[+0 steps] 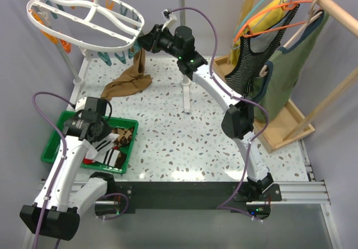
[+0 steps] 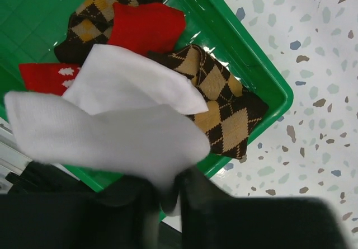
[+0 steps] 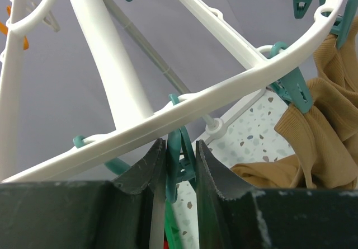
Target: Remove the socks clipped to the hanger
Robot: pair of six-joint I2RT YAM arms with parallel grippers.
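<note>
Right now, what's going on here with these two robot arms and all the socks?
The left gripper pinches a white sock above the green tray, where a red sock and an argyle sock lie. The right gripper is closed on a teal clip on the white hanger. A tan sock hangs from the rim just beside it, its lower end on the table. It is the only sock I can see on the hanger.

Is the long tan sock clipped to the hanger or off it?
Clipped. A teal clip on the hanger ring pinches the tan sock at its top; its other end lies on the table.
</note>
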